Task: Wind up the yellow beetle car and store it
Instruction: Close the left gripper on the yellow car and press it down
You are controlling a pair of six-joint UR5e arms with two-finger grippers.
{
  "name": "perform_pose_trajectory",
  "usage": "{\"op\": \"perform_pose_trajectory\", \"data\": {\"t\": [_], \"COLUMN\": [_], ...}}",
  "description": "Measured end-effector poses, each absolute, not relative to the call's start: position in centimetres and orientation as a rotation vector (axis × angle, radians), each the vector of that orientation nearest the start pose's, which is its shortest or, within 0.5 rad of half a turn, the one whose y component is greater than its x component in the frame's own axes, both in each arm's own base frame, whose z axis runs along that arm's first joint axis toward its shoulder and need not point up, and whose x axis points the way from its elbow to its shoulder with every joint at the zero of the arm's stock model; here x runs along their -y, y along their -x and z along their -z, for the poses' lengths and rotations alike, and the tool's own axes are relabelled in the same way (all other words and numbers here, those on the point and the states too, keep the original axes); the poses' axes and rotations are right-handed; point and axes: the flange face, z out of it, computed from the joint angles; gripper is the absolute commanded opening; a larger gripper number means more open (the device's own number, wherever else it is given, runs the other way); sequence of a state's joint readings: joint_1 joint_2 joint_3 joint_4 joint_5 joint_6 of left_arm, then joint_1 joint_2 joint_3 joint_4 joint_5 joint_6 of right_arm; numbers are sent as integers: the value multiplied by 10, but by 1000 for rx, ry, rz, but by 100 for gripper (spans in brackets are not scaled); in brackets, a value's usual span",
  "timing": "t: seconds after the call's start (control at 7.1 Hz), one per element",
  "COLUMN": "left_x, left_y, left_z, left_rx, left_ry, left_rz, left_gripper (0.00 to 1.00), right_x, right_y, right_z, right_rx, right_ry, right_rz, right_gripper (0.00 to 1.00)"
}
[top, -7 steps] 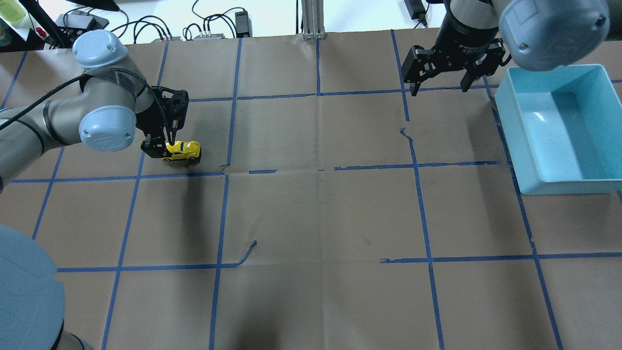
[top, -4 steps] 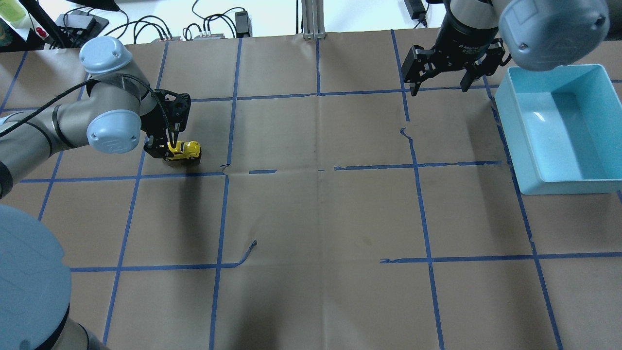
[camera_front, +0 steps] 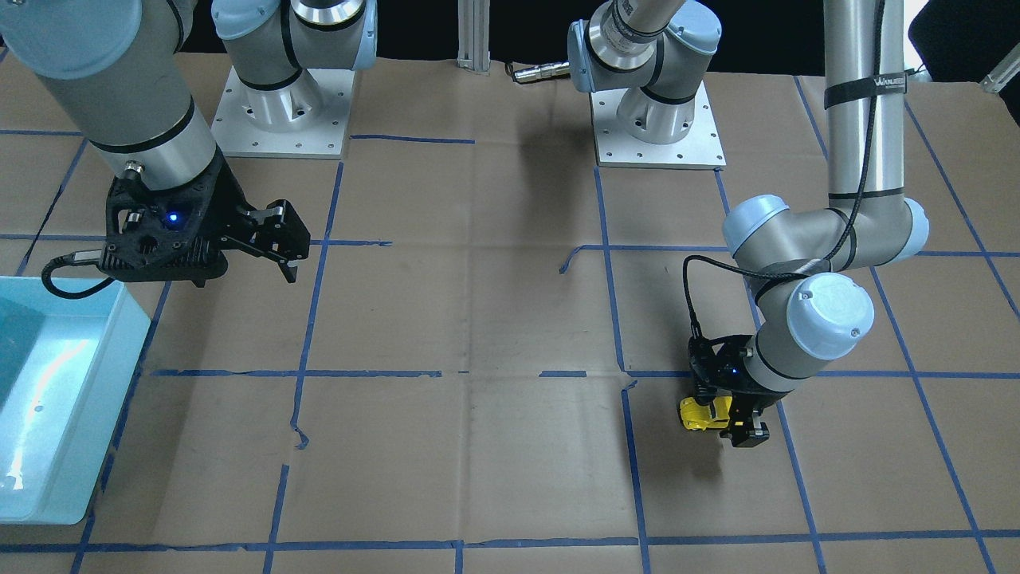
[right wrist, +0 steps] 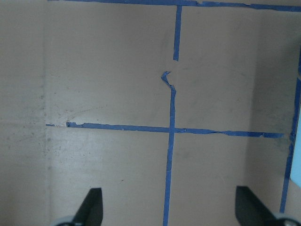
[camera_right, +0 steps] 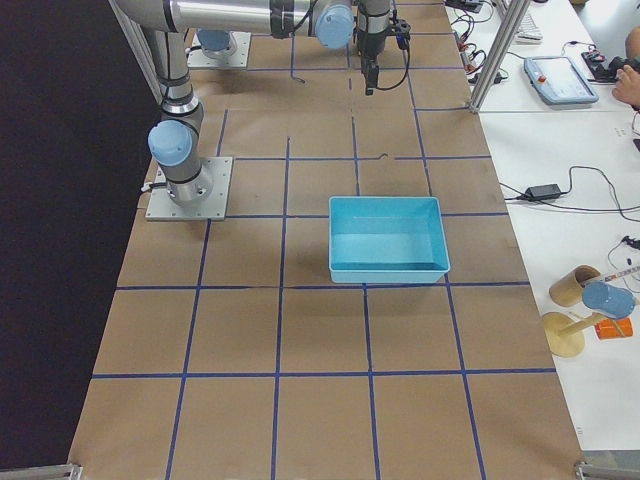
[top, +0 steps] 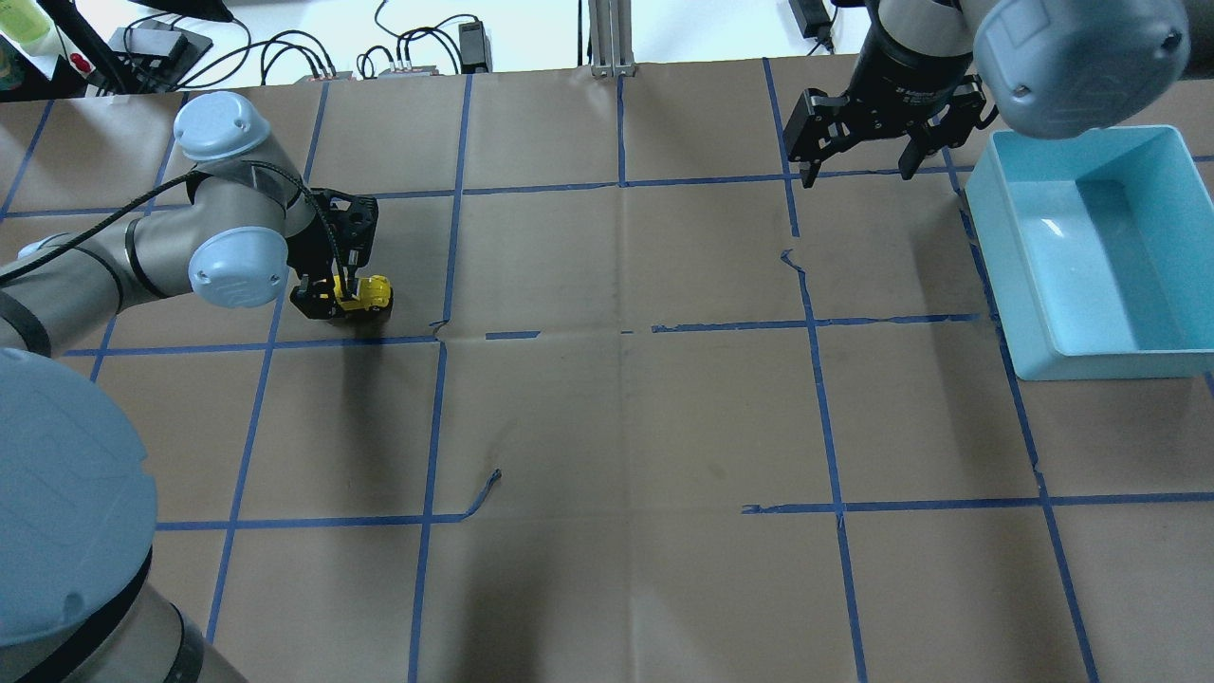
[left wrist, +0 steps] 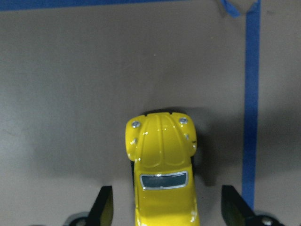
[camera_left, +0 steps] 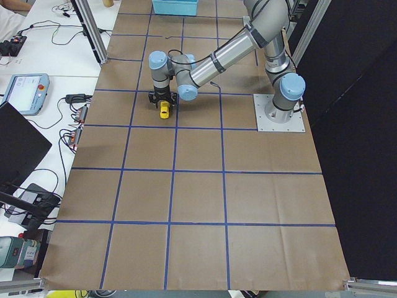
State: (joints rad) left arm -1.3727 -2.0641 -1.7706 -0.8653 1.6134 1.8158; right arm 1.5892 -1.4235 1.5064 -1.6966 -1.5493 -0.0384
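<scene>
The yellow beetle car [top: 374,293] stands on the brown paper at the table's left, also in the front-facing view [camera_front: 698,414] and the exterior left view [camera_left: 164,110]. My left gripper [top: 334,302] is low over its rear half, open. In the left wrist view the car [left wrist: 162,160] lies between the two fingers [left wrist: 104,208] with a gap on each side, its hood pointing away. My right gripper [top: 861,173] hangs open and empty at the far right, over bare paper in its wrist view [right wrist: 169,207].
A light-blue bin [top: 991,237] stands at the table's right edge, next to the right gripper; it also shows in the front-facing view [camera_front: 103,375] and looks empty. Blue tape lines [top: 626,327] cross the brown paper. Cables and boxes lie beyond the far edge.
My left arm has moved down and its gripper is now lower over the car, covering more of it. The car and the right arm have stayed in place.
</scene>
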Motion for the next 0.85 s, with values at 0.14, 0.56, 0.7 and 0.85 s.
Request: {"op": "perform_pose_trajectory", "data": {"t": [0.14, 0.56, 0.7, 0.85], "left_x": [617, 615, 615, 616], "left_y": [8, 1, 0, 0], "left_z": [-189, -199, -203, -209], "left_rx": [2191, 2227, 2234, 2239], "left_ry": [2303, 2367, 2381, 2393], "left_rz": [48, 191, 214, 215], "left_gripper": [52, 38, 37, 36], "right_x": [555, 555, 555, 555], "right_y": [-146, -146, -146, -146], "right_z": [-455, -455, -455, -455], "right_rx": [-3119, -3119, -3119, -3119], "right_ry": [89, 89, 89, 89], "right_rz": [67, 67, 67, 67], "right_gripper": [98, 98, 98, 98]}}
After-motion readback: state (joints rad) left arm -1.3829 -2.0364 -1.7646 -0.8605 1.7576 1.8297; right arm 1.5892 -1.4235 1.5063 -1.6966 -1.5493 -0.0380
